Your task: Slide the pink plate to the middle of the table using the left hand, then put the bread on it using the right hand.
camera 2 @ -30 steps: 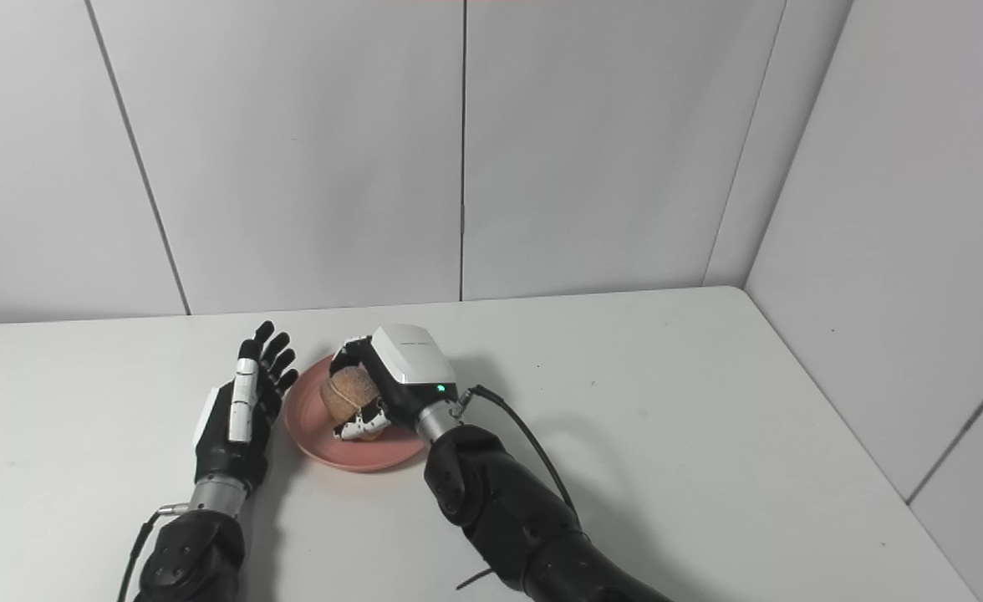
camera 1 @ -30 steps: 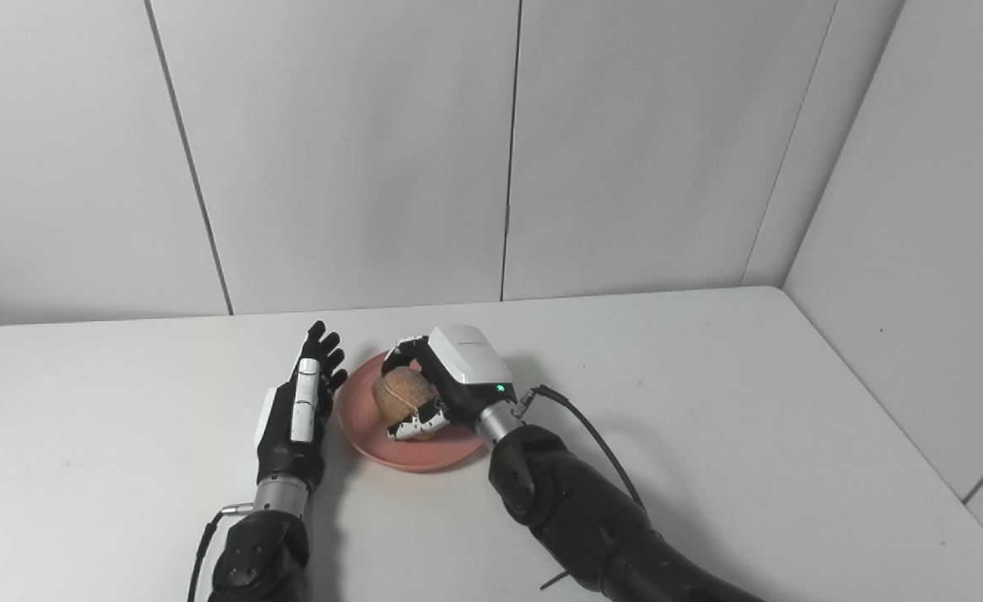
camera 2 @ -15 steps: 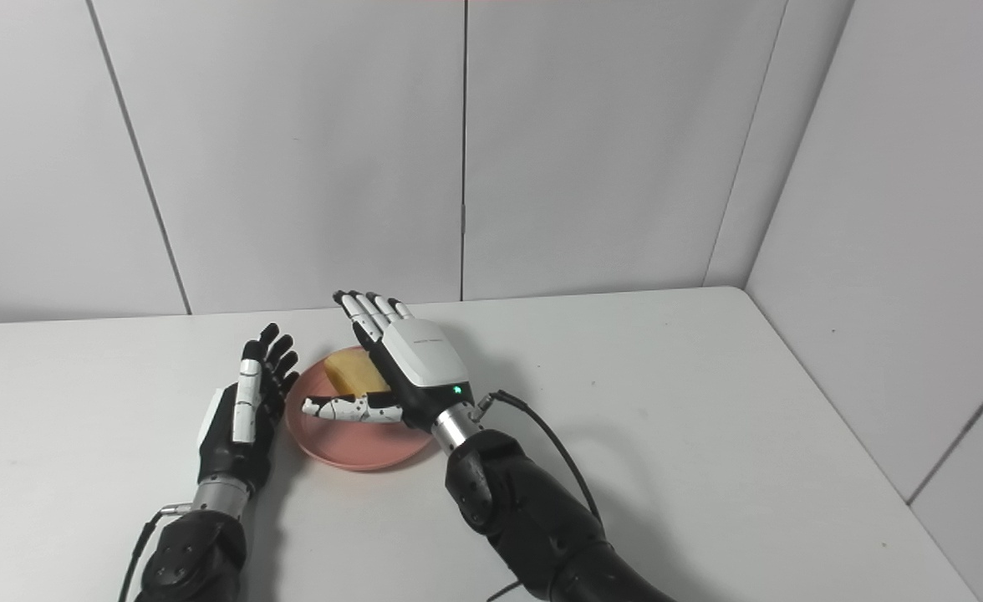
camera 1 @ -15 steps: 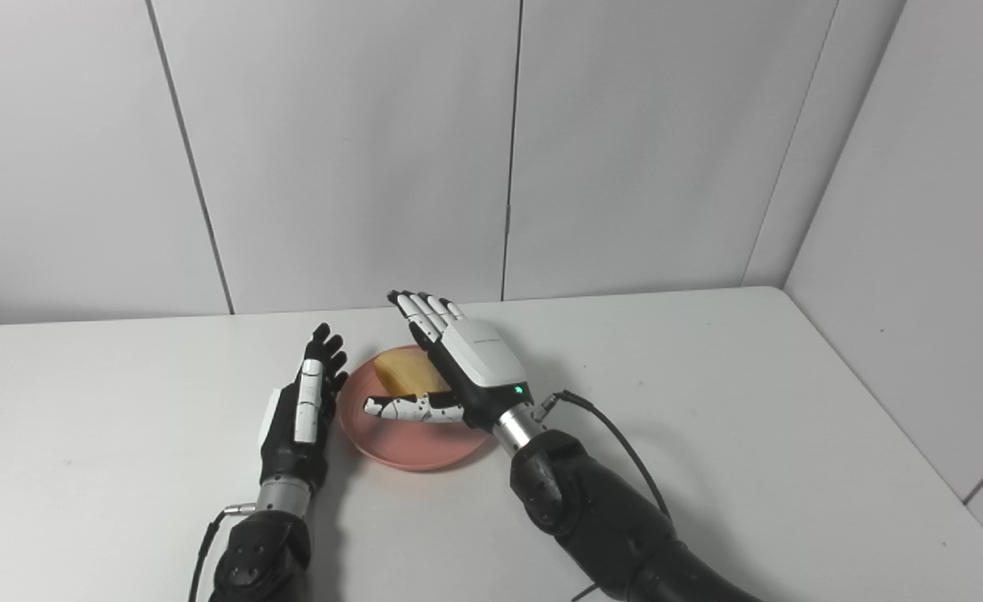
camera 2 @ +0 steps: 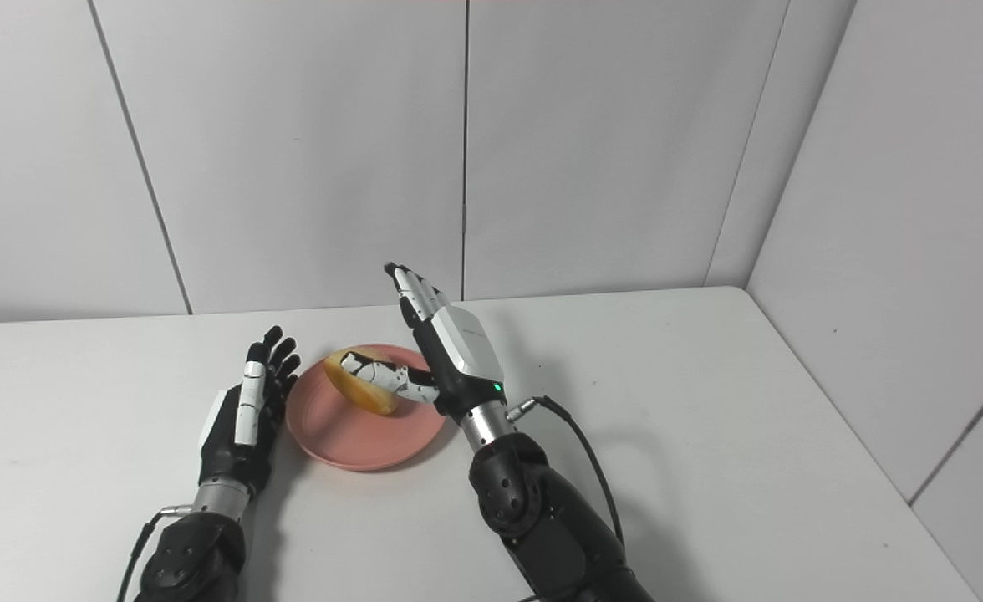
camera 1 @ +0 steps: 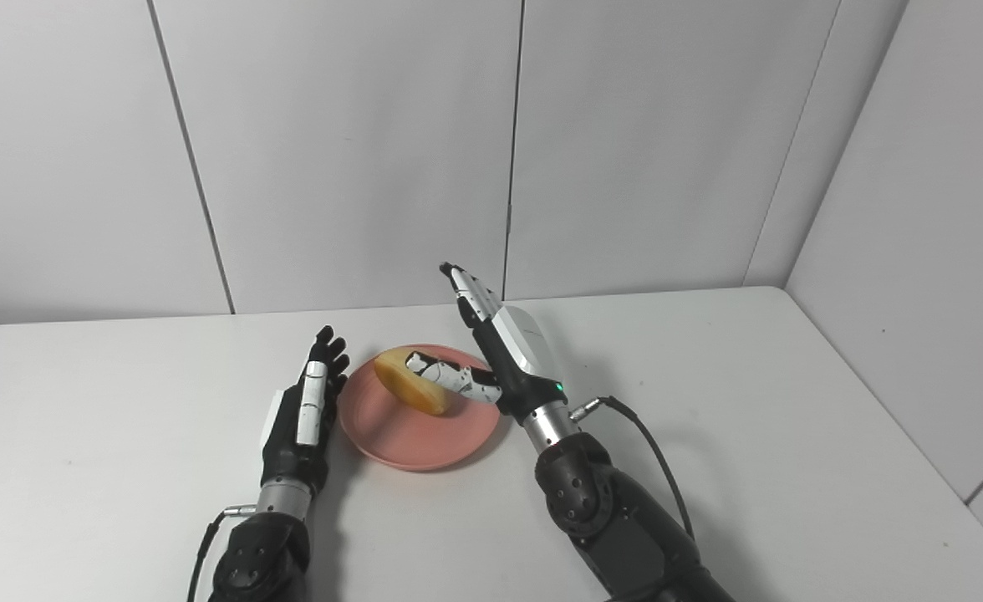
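right hand [camera 1: 508,355] just right of frame centre: fingers straight and spread, pointing up and away, holding nothing, thumb lying over the bread [camera 1: 412,391] — can't tell if it touches. bread rests on the far part of the pink plate [camera 1: 399,426], so it reads as released. left hand [camera 1: 303,410] lower left of centre, flat, fingers spread, empty, just beside the plate's left rim, probably to steady it. plate sits left of centre on the table [camera 1: 751,401]. lots of bare room to the right for the right arm to pull out; wall [camera 1: 358,150] close behind
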